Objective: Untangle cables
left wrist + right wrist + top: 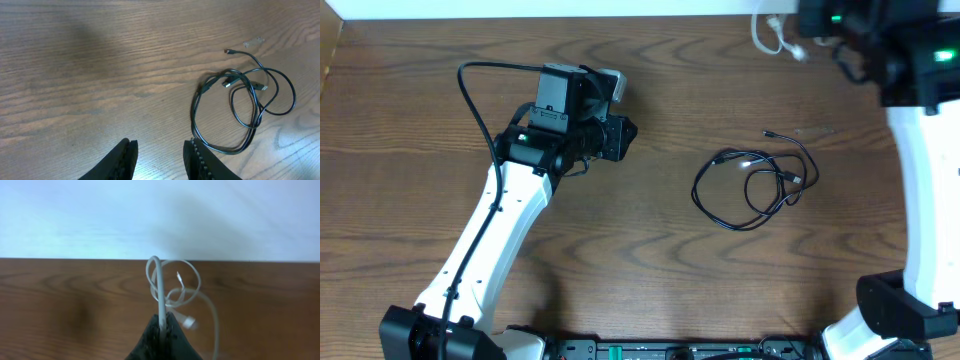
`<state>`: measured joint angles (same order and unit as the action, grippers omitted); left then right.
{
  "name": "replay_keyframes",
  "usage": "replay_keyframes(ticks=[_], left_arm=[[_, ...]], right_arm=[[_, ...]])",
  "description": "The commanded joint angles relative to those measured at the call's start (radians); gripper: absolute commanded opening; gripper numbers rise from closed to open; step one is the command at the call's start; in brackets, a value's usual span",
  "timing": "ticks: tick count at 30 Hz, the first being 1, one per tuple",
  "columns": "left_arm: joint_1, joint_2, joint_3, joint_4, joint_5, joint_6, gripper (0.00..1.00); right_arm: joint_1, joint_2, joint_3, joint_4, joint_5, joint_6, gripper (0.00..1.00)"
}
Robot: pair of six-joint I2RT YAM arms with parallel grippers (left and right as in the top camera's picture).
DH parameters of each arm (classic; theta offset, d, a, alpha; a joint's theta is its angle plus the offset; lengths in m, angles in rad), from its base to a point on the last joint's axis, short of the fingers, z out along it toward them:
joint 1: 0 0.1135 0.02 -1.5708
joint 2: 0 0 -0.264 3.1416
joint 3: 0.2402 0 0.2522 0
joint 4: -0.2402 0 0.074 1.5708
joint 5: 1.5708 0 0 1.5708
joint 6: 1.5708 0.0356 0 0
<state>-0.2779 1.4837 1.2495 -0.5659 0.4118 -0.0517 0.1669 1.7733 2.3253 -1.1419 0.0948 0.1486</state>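
Observation:
The black cable (755,180) lies in loose overlapping loops on the wooden table, right of centre; one of its small plug ends (227,83) sticks out beyond the loops, on the far side. My left gripper (160,150) is open with nothing between its fingers, hovering left of and apart from the black cable (240,100). In the overhead view the left gripper (625,135) sits well to the left of the coil. My right gripper (162,322) is shut on the white cable (172,280), which hangs in small loops at the far right edge of the table (765,30).
A small clear bit (254,43) lies on the table just beyond the black cable. The far table edge (75,258) meets a white wall right behind the white cable. The left arm's own thick black wire (470,90) arcs over the table's left part.

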Motion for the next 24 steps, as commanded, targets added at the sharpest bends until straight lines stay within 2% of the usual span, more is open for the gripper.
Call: replay_keyframes(ticks=[1, 8, 12, 24], left_arm=[[0.002, 0.007, -0.002, 0.001, -0.012, 0.003, 0.35], [0.002, 0.007, -0.002, 0.04, -0.012, 0.002, 0.36], [0.002, 0.007, -0.002, 0.066, -0.011, -0.016, 0.36], [0.002, 0.007, -0.002, 0.078, -0.012, -0.001, 0.36]], right_arm=[[-0.094, 0.0, 0.034, -0.057, 0.012, -0.008, 0.01], [-0.331, 0.0, 0.05, -0.214, 0.052, -0.008, 0.01], [-0.477, 0.0, 0.05, -0.23, -0.009, 0.002, 0.01], [-0.872, 0.0, 0.045, -0.291, 0.008, 0.117, 0.01]])
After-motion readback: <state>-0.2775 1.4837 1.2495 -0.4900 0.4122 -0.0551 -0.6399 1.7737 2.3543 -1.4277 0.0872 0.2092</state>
